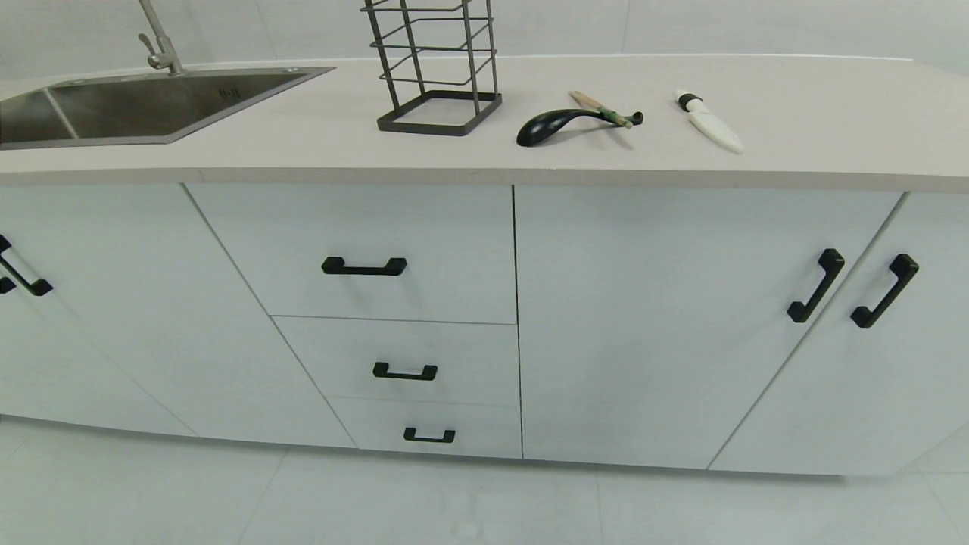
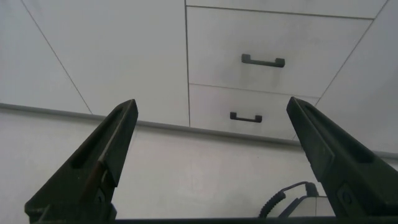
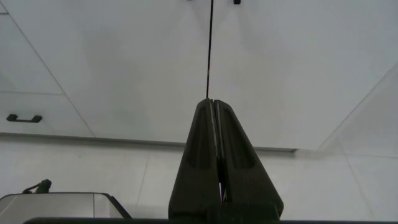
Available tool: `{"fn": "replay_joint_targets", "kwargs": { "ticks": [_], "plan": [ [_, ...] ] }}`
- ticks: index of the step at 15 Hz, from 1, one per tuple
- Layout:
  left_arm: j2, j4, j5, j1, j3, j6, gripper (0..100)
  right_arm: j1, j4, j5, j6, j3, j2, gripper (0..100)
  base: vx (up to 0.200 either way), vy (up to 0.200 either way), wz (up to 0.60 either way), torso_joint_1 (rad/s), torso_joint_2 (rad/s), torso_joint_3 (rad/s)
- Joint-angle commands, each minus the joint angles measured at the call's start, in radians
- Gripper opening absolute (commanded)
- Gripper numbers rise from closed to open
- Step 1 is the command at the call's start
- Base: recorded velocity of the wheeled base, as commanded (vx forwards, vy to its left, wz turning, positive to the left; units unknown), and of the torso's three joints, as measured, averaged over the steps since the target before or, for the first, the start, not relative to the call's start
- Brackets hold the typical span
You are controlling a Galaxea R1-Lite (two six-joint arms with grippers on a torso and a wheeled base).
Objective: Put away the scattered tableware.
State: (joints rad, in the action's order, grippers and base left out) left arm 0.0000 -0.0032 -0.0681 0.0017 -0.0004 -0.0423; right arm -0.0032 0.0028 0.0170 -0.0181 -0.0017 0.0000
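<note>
**Operator:** Where do I start?

**Coach:** Everything you need is up on the table. The black spoon lies just right of the wire rack, and its handle runs out to the chopsticks. I can't tell whether the two touch. The white knife lies apart, farther right.

**Operator:** And my arms?

**Coach:** Both are low, facing the cabinet fronts and the floor. Your left fingers are spread wide with nothing between them. Your right fingers are pressed together and empty. I'd say nothing has been put away yet.

**Operator:** So which arm goes up?

**Coach:** All three pieces lie to your right, so I'd raise the right arm. Open its fingers before you come down, not at the table. Take the knife first, since it lies alone and you can grip it mid-body without nudging anything. The spoon looks trickier: its handle arches off the surface. Pinch that raised part and lift straight up, so you don't drag the chopsticks along.

**Operator:** Into the rack?

**Coach:** That's my guess. Lower each piece upright through the open top.
</note>
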Motion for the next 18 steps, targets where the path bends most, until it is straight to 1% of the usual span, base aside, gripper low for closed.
{"fn": "replay_joint_targets", "kwargs": {
  "ticks": [1, 6, 7, 9, 10, 11, 12, 13, 15, 18],
  "plan": [
    [0.000, 0.000, -0.001, 0.000, 0.000, -0.001, 100, 0.000, 0.000, 0.000, 0.000, 0.000, 0.000, 0, 0.000, 0.000, 0.00, 0.000, 0.00, 0.000],
    [0.000, 0.000, -0.002, 0.000, 0.000, -0.002, 100, 0.000, 0.000, 0.000, 0.004, 0.000, 0.000, 0, 0.000, 0.000, 0.00, 0.000, 0.00, 0.000],
    [0.000, -0.001, -0.004, 0.000, 0.000, -0.011, 100, 0.000, 0.000, 0.000, 0.007, 0.000, 0.000, 0, 0.000, 0.000, 0.00, 0.000, 0.00, 0.000],
    [0.000, -0.001, -0.010, 0.000, 0.000, -0.016, 100, 0.000, 0.000, -0.002, 0.007, 0.000, 0.000, 0, 0.000, 0.000, 0.00, 0.000, 0.00, 0.000],
    [0.000, 0.002, -0.013, 0.000, -0.001, -0.001, 100, 0.000, 0.000, -0.002, 0.007, 0.000, 0.000, 0, 0.000, 0.000, 0.00, 0.000, 0.00, 0.000],
    [0.000, 0.003, -0.015, 0.000, -0.001, 0.036, 100, 0.000, 0.000, -0.002, 0.007, 0.000, 0.000, 0, 0.200, 0.000, 0.00, 0.002, -0.01, 0.002],
    [0.000, 0.003, -0.010, 0.000, -0.001, 0.058, 100, 0.000, 0.000, -0.002, 0.007, 0.000, 0.000, 0, 0.200, 0.000, 0.00, 0.002, 0.00, 0.002],
    [0.000, 0.003, -0.009, 0.000, -0.001, 0.059, 100, 0.000, 0.000, -0.002, 0.007, 0.000, 0.000, 0, 0.200, 0.000, 0.00, 0.007, 0.01, 0.002],
    [0.000, 0.003, -0.007, 0.000, -0.001, 0.061, 100, 0.000, 0.000, -0.002, 0.007, 0.000, 0.000, 0, 0.000, 0.000, 0.00, 0.000, 0.00, 0.000],
    [0.000, 0.003, -0.007, 0.000, -0.001, 0.027, 100, 0.000, 0.000, -0.002, 0.007, 0.000, 0.000, 0, 0.000, 0.000, 0.00, 0.000, 0.00, 0.000]
  ]
}}
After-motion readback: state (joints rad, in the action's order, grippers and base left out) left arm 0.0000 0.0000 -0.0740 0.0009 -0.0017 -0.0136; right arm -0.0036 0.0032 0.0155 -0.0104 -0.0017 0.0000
